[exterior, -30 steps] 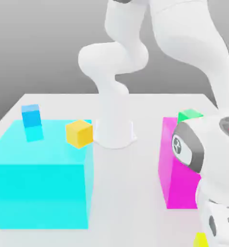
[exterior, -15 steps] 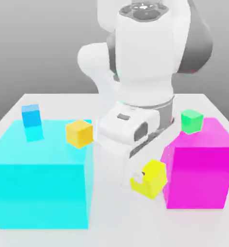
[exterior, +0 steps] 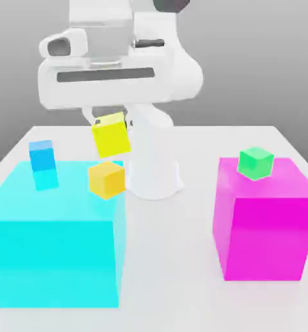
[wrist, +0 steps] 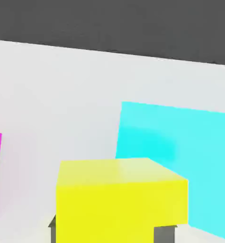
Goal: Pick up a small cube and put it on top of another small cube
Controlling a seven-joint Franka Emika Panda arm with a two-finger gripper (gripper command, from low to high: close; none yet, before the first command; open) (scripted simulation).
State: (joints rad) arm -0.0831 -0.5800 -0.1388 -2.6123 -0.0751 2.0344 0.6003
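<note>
Lemon cube [exterior: 111, 134]: small and bright yellow, it hangs in the air under the robot's hand, tilted a little, clear of every surface. In the hand view it sits close up [wrist: 119, 199], with dark finger parts at its lower corners.
Gripper [exterior: 111, 123]: its fingers are pinched onto the lemon cube and carry it; the white hand spans the upper part of the exterior view.
Golden cube [exterior: 107, 179]: small and orange-tinged, it rests at the corner of the cyan block's top face, on the side nearer the arm's base. Its top is bare.
Relation: the lemon cube appears just above the golden cube, with a gap between them; they do not touch.
Cyan block [exterior: 56, 237]: large, on the exterior view's left. A small blue cube [exterior: 42, 155] also sits on its top, toward the far left edge.
Magenta block [exterior: 263, 224]: large, on the exterior view's right, with a small green cube [exterior: 256, 162] on top.
Table [exterior: 169, 259]: white, carrying both blocks and the arm's base.
Done: the pick-up looks complete, since the cube is lifted and held.
Left: by appearance, lining up over the golden cube, lowering, setting down square and letting go.
</note>
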